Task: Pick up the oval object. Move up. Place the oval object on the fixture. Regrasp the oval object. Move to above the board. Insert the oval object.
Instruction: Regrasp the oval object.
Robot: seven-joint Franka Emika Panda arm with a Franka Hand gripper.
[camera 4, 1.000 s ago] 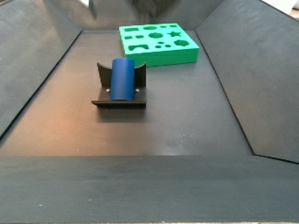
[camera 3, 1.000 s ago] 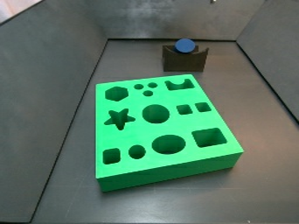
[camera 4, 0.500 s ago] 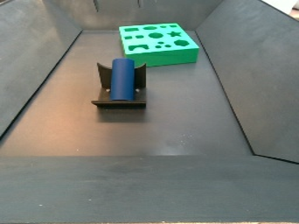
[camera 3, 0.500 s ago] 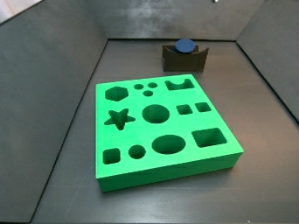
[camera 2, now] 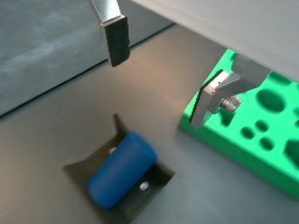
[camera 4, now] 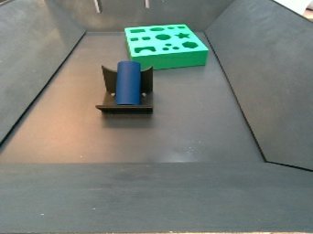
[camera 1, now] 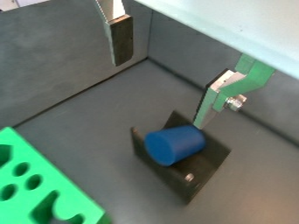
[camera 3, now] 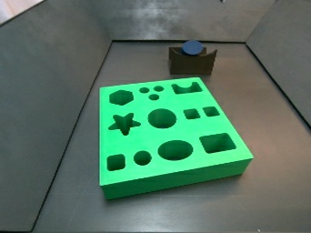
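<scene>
The blue oval object (camera 4: 127, 82) lies on its side in the notch of the dark fixture (camera 4: 123, 107), and shows in both side views (camera 3: 191, 47) and both wrist views (camera 1: 176, 144) (camera 2: 122, 171). The fixture also appears in the other views (camera 3: 192, 65) (camera 1: 195, 172) (camera 2: 82, 163). My gripper (camera 1: 167, 74) (camera 2: 162, 74) is open and empty, high above the peg and fixture. Only its fingertips (camera 4: 97, 5) show at the upper edge of a side view. The green board (camera 3: 136, 136) (camera 4: 184, 58) (camera 2: 257, 131) (camera 1: 35, 184) lies apart from the fixture.
Dark sloping walls (camera 4: 43, 82) enclose the dark floor (camera 4: 159, 137) on several sides. Floor lies between the fixture and the board.
The gripper has turned, its fingers now nearly out of the side view's upper edge. The oval object and fixture have not moved.
</scene>
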